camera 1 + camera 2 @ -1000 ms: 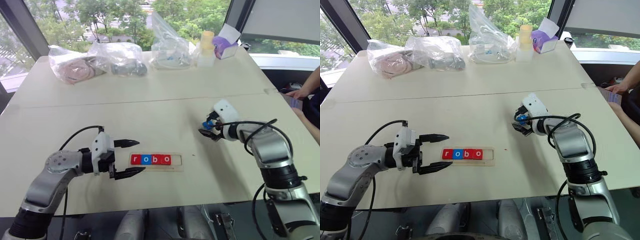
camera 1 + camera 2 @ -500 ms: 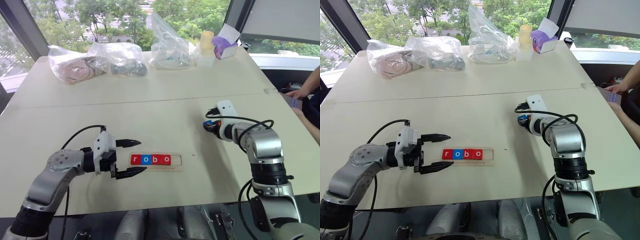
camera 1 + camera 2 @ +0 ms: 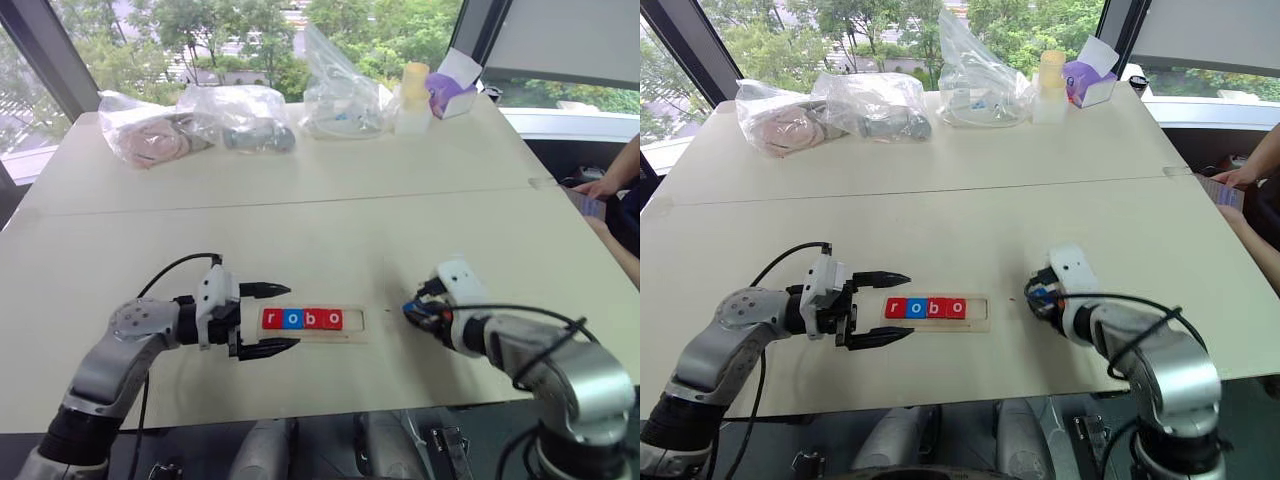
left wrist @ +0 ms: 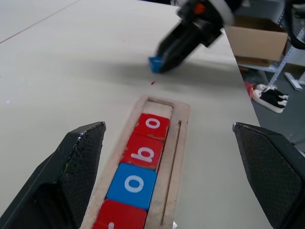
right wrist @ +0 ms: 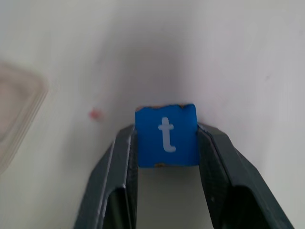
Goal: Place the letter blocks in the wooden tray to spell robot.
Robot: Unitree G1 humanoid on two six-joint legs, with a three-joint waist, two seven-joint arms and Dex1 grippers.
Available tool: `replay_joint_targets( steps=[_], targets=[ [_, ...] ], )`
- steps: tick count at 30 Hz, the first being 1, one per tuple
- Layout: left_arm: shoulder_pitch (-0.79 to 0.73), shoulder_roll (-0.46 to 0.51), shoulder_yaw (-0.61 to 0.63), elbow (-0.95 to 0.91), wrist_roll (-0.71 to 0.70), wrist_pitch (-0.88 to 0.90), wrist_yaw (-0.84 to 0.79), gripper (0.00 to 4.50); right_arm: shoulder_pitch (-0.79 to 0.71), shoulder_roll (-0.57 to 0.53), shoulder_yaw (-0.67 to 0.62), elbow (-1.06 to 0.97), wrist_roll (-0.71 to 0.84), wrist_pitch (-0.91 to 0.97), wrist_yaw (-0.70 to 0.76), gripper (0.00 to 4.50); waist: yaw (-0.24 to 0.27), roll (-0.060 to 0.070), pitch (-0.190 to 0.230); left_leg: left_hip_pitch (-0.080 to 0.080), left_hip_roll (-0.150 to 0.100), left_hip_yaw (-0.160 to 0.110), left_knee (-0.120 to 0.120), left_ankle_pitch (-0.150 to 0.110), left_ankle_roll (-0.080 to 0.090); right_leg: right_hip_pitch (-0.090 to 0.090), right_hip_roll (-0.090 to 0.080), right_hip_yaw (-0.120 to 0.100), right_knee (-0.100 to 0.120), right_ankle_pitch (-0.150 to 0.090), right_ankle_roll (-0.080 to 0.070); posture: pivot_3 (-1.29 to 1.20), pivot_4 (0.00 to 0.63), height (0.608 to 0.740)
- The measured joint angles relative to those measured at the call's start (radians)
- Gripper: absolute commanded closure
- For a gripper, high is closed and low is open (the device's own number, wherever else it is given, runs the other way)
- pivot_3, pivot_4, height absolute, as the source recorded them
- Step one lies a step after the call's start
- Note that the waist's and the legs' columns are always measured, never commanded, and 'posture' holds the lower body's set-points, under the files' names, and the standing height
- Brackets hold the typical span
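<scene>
While right fingers (image 5: pixel 167 157) clamp blue t block (image 5: pixel 166 136) | left fingers (image 3: pixel 268 320) apart | tray (image 4: pixel 171 143) end slot seemingly empty

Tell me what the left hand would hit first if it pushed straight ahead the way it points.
Probably the long pale wooden tray: the open left hand faces its near end, where the red r tile sits.

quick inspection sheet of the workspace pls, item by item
surface: pale table, small red speck by the tray's open end
job's things: wooden tray holds r, o, b, o; last slot empty; blue t block in the right gripper
clutter: plastic bags, cup, tissue box at far edge
grippers: left gripper open beside the tray's r end; right shut on the t
cables: black leads on both arms
surroundings: windows with trees; a person's arm at right
</scene>
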Motion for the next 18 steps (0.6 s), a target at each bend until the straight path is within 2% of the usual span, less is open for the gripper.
replay_joint_targets(
  steps=[3, 9, 10, 11, 14, 18],
  targets=[
    [-0.005, -0.003, -0.005, 0.002, 0.003, -0.002, -0.001, 0.0, 0.007, 0.004, -0.032, 0.0, 0.049, 0.0, -0.054, 3.34, -0.001, 0.0, 0.0, 0.0, 0.0, 0.0, 0.0, 0.0, 0.0, 0.0, 0.0, 0.0, 0.0, 0.0, 0.0, 0.0, 0.15, 0.74],
    [0.0, -0.003, -0.004, 0.0, 0.003, -0.002, 0.001, 0.0, -0.041, -0.01, -0.065, 0.03, 0.176, 0.0, -0.129, 0.35, 0.001, 0.0, 0.0, 0.0, 0.0, 0.0, 0.0, 0.0, 0.0, 0.0, 0.001, 0.0, 0.0, 0.0, 0.001, 0.0, 0.15, 0.74],
    [0.002, -0.003, -0.004, -0.001, 0.003, -0.002, 0.003, 0.0, -0.06, -0.038, -0.061, 0.041, 0.208, 0.0, -0.12, 0.04, 0.001, 0.0, 0.0, 0.0, 0.0, 0.0, 0.001, 0.0, 0.0, 0.0, 0.001, 0.0, 0.0, 0.001, 0.002, 0.0, 0.15, 0.74],
    [0.003, -0.003, -0.004, -0.003, 0.003, 0.0, 0.005, 0.0, -0.094, -0.092, -0.055, 0.05, 0.239, -0.001, -0.087, 0.04, 0.0, 0.001, 0.001, 0.0, -0.001, 0.001, 0.001, 0.0, 0.0, 0.0, 0.001, 0.0, 0.0, 0.001, 0.001, 0.0, 0.15, 0.74],
    [0.002, -0.003, -0.005, -0.015, 0.003, 0.004, 0.012, 0.0, -0.225, -0.366, -0.03, 0.059, 0.315, -0.077, 0.122, 0.04, 0.001, 0.003, 0.002, 0.0, 0.0, 0.001, 0.001, 0.0, 0.001, 0.002, 0.001, -0.001, -0.002, -0.001, 0.001, 0.0, 0.15, 0.74],
    [-0.002, -0.005, -0.005, -0.023, 0.003, 0.02, 0.024, 0.0, -0.14, -0.588, 0.076, 0.157, 0.251, -0.456, 0.406, 0.04, 0.004, 0.001, 0.001, 0.001, 0.001, -0.003, -0.001, 0.0, 0.001, 0.008, 0.001, -0.009, -0.009, 0.0, 0.004, 0.0, 0.15, 0.74]
  ],
)
